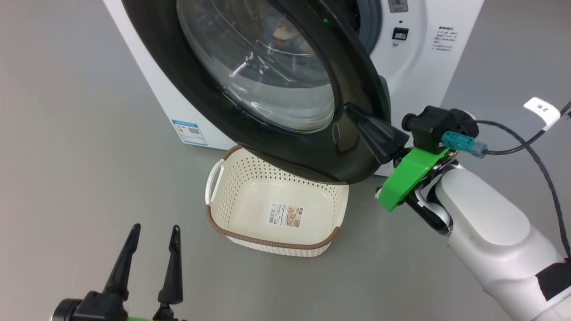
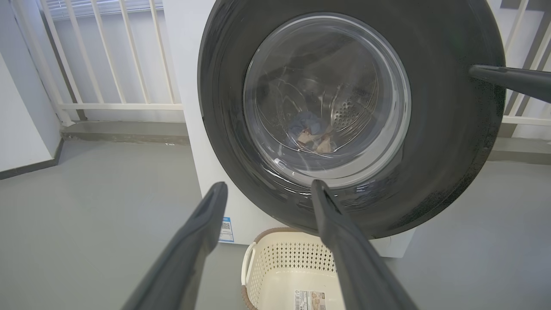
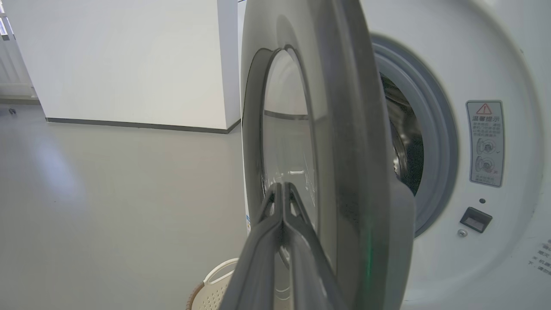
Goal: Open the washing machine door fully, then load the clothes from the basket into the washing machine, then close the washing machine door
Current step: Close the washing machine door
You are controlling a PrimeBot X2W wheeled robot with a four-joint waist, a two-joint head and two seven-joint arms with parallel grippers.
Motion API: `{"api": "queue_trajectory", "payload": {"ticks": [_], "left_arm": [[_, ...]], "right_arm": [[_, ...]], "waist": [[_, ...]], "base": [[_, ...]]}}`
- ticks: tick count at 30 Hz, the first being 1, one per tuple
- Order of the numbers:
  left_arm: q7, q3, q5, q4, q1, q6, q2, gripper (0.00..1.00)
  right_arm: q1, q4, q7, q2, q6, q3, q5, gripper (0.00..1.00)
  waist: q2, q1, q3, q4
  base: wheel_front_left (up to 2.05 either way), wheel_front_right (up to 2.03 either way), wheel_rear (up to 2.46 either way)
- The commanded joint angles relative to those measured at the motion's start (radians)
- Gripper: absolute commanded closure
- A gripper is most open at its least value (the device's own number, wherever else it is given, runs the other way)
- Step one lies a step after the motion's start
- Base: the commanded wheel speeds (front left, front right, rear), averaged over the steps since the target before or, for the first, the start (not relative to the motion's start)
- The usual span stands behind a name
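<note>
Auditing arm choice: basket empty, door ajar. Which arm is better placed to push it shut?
Likely right: the right gripper, shut, lies against the washing machine door; the left gripper is open, well apart.

The washing machine door [image 1: 263, 89] has a glossy, mirror-smooth black rim around clear glass. The washing machine [image 1: 419, 67] is smooth white in front, its gasket [image 3: 437, 142] matt grey rubber, its drum [image 2: 348, 112] perforated shiny metal. The basket [image 1: 232, 196] is matt cream perforated plastic with a brown woven-look rim and a paper label [image 1: 285, 215]. The floor [image 1: 67, 156] is smooth grey with a faint sheen.
</note>
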Motion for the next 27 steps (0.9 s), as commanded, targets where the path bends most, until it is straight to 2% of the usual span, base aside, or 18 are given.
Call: {"api": "queue_trajectory", "payload": {"ticks": [1,17,27], "left_arm": [[-0.012,0.037,0.020,-0.013,-0.044,-0.006,0.002,0.00],[-0.012,0.047,0.034,-0.016,-0.063,-0.020,-0.018,0.00],[-0.012,0.023,0.026,-0.032,-0.089,-0.012,-0.020,0.00]], "right_arm": [[-0.022,-0.009,-0.005,0.003,0.009,0.009,0.008,1.00],[-0.069,0.029,-0.005,-0.030,0.009,0.010,0.018,1.00],[-0.117,0.044,-0.005,-0.106,0.009,-0.016,0.019,1.00]], "waist": [[-0.0001,-0.0001,0.019,0.017],[-0.0001,-0.0001,0.055,0.035],[-0.0001,-0.0001,0.112,0.051]], "base": [[0.00,0.00,0.00],[0.00,0.00,0.00],[0.00,0.00,0.00]]}}
